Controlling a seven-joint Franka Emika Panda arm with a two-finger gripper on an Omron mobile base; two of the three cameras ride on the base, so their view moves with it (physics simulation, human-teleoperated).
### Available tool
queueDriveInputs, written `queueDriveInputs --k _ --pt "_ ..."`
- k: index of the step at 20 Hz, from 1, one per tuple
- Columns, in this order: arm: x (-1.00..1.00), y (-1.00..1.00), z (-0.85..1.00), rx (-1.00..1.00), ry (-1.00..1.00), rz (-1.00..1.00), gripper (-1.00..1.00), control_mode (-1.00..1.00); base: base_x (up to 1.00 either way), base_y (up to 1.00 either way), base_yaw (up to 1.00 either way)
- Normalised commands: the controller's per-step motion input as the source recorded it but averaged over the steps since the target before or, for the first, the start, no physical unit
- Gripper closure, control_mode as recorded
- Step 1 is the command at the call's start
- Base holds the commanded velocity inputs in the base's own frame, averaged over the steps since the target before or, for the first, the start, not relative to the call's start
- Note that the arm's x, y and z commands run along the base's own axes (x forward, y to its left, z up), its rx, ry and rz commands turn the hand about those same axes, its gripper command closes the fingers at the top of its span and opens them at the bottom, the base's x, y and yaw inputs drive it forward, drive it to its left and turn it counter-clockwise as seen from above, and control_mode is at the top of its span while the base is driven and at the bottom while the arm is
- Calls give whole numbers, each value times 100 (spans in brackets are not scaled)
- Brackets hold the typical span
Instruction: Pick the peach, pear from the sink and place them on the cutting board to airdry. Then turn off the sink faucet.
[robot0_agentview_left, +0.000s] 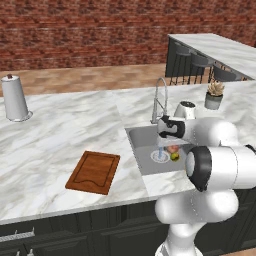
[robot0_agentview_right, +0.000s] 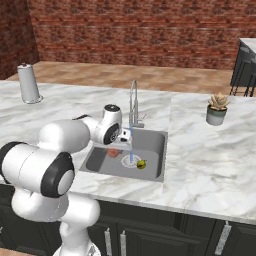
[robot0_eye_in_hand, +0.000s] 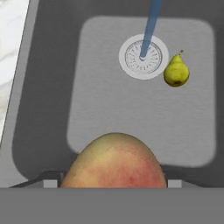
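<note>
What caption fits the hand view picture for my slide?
Peach up close at the end effector, above the sink, while water runs into the drain beside the pear.

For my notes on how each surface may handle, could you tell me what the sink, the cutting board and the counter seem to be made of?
The sink looks like brushed stainless steel: flat matte grey. The cutting board looks like wood: reddish-brown, with a darker groove near its rim. The counter looks like polished marble, white with grey veins, though it could be an imitation.
</note>
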Motion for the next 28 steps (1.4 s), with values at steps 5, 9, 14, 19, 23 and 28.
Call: queueDriveInputs --k 5,9,14,19,23,28 --pt "-48 7 49 0 0 0 100 -100 0 0 0" --pt "-47 25 46 0 -4 3 100 -100 0 0 0" --pt "-53 36 36 0 -11 6 100 -100 0 0 0" --pt "-52 43 36 0 -10 3 100 -100 0 0 0" --pt "-47 41 40 0 -8 5 100 -100 0 0 0" --pt "-35 41 42 0 -4 6 100 -100 0 0 0"
